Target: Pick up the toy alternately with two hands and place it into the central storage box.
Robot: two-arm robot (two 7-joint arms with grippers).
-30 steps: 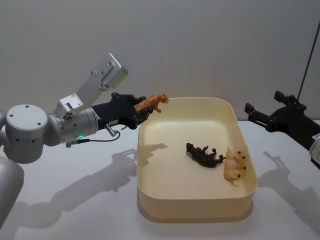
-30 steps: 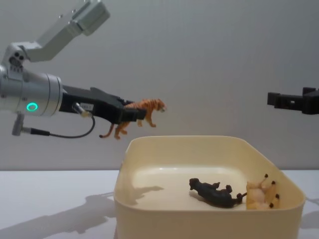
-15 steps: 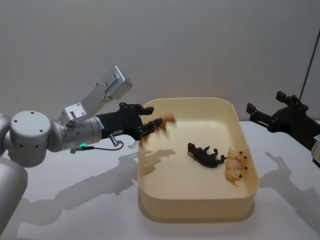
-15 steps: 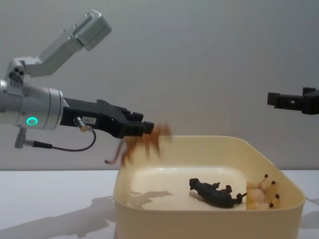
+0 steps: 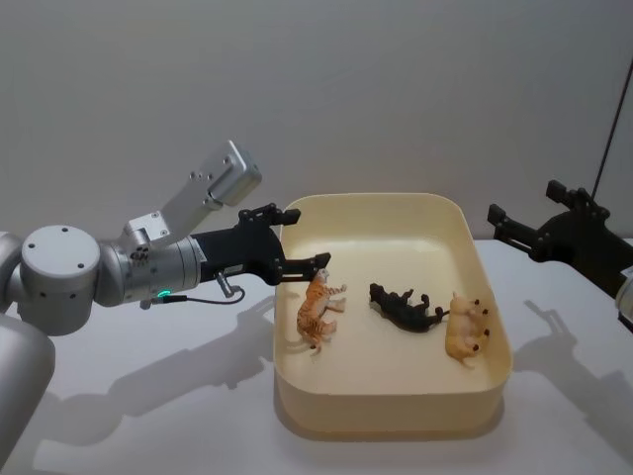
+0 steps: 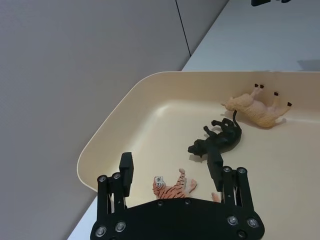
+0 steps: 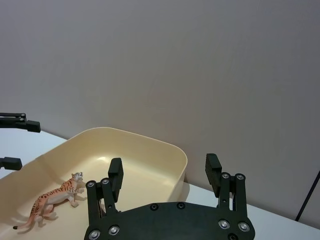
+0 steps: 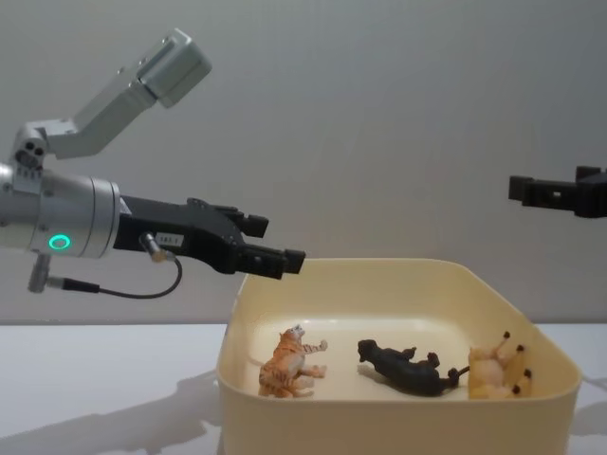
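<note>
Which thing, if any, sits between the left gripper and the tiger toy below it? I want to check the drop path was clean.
Nothing visible does. The left gripper hangs open over the storage box rim, and the tiger toy lies on its floor, apart from the black toy.

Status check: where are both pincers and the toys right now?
Left pincer open, over storage box left rim. Right pincer open, raised at right. Tiger, black animal, tan animal lying in box. Nothing in the way.
</note>
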